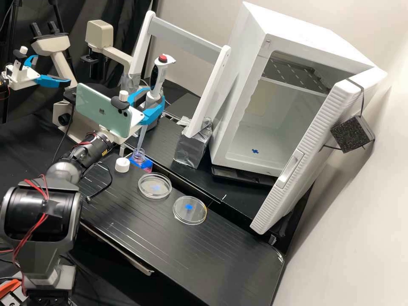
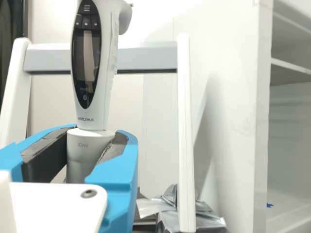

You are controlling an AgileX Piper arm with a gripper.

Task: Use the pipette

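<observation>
In the high view my gripper [image 1: 149, 104] holds the white pipette [image 1: 158, 80] upright, its red button on top. The pipette's translucent tip reaches down to the open neck of a small bottle [image 1: 140, 160] with pinkish contents and blue around it; how deep the tip sits I cannot tell. A white screw cap [image 1: 122, 165] rests on the bench left of the bottle. In the wrist view the gripper [image 2: 92, 153] is shut on the lower body of the pipette [image 2: 95, 63], below its dark display, with a dark pad on each side.
Two clear round dishes, one [image 1: 154, 185] near the bottle and another [image 1: 190, 210] farther right, lie on the bench [image 1: 170, 246]. Behind them stands a white frame [image 1: 206, 91] with a taped foot. An incubator [image 1: 250, 127] stands open at the right. A microscope [image 1: 100, 36] is behind the arm.
</observation>
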